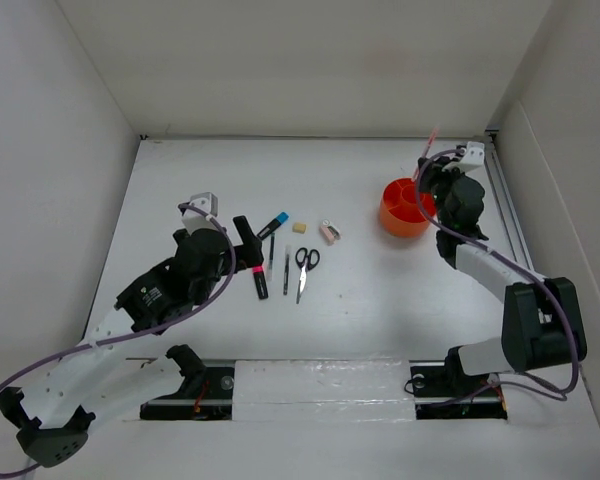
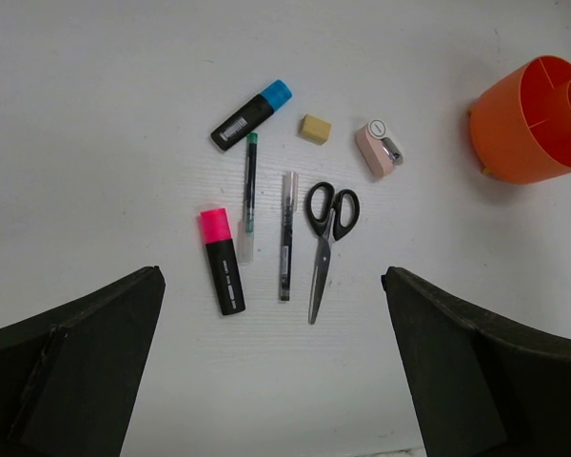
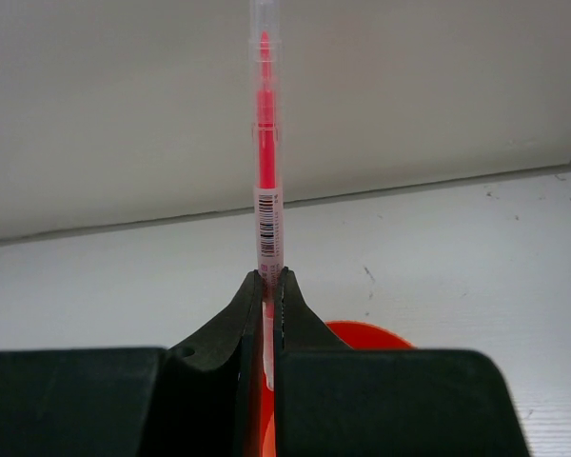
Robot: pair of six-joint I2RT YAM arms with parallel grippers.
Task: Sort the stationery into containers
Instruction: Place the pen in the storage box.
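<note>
The pink pencil (image 3: 265, 143) stands upright above the orange tub (image 1: 400, 226), far right; highlighter (image 2: 222, 262), marker (image 2: 250, 116), 2 pens (image 2: 286, 238), scissors (image 2: 325, 233), eraser (image 2: 314, 129), pinkish piece (image 2: 381, 148) lie flat leftward.

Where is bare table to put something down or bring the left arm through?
Bare: the narrow gap between the pink piece and the tub, the near strip in front of the scissors and highlighter, and the back behind the marker. Crowded: from highlighter to scissors, items lie close together.

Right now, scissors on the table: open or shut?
Shut. The scissors lie flat, both blades together as one line, handles side by side.
</note>
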